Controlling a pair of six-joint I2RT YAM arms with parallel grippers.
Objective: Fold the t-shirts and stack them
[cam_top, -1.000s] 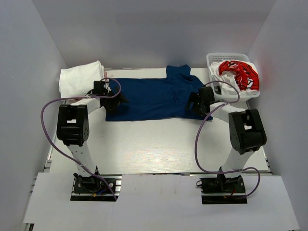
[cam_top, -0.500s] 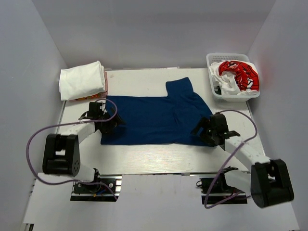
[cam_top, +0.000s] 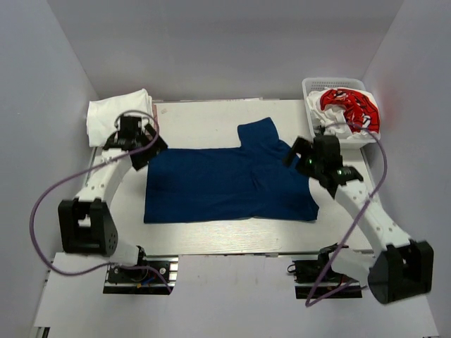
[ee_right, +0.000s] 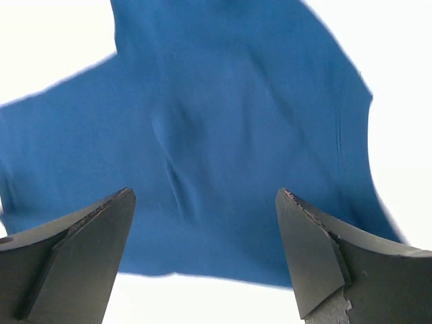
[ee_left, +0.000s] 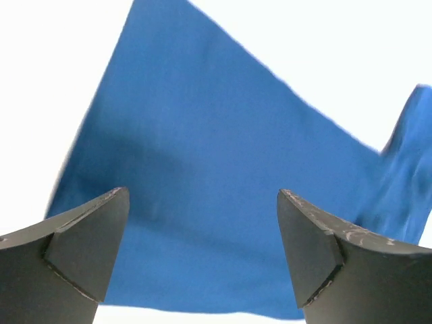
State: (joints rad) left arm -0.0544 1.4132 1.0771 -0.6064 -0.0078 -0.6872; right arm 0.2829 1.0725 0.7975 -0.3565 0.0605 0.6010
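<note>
A navy blue t-shirt lies flat on the white table, one sleeve sticking up toward the back. My left gripper hovers open and empty over its back left corner; the blue cloth fills the left wrist view. My right gripper hovers open and empty over its back right edge; the right wrist view shows the cloth below. A folded white t-shirt lies at the back left. A red t-shirt with white lettering and a white one sit in the basket.
The white lattice basket stands at the back right corner. Something orange and pink peeks out beside the folded white shirt. Grey walls close in the left, back and right. Purple cables loop from both arms.
Both grippers have let go of the blue shirt and lifted. The shirt now lies flat, nearer the front edge than a second ago.
</note>
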